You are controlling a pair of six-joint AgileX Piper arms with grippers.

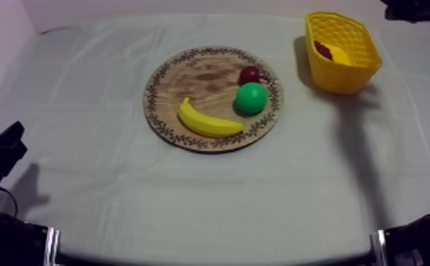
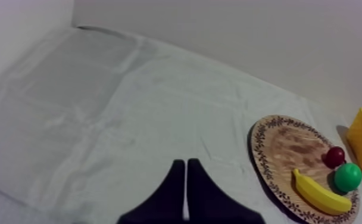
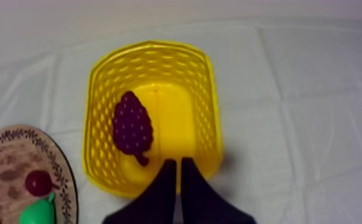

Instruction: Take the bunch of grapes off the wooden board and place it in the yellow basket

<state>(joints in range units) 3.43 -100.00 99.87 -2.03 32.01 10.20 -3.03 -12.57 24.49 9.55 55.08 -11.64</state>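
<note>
Left claw (image 2: pixel 185 162) rests closed on nothing above the bare cloth (image 2: pixel 100 107). On the board (image 1: pixel 189 74) lie a banana (image 1: pixel 207 122), a pear (image 1: pixel 251 97) and a small red fruit (image 1: pixel 250 73). Farther right, the right claw (image 3: pixel 178 161), closed and empty, hangs over the basket (image 3: pixel 213 101), where the grapes (image 3: pixel 132 125) lie.

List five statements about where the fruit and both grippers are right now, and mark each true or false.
1. The bunch of grapes lies inside the yellow basket. True.
2. The banana lies on the cloth beside the wooden board. False: it lies on the board.
3. The right gripper is shut on the grapes. False: it is shut on nothing, at the basket's rim.
4. The small red fruit sits next to the pear on the board. True.
5. The left gripper is open. False: it is shut, with nothing in it.
</note>
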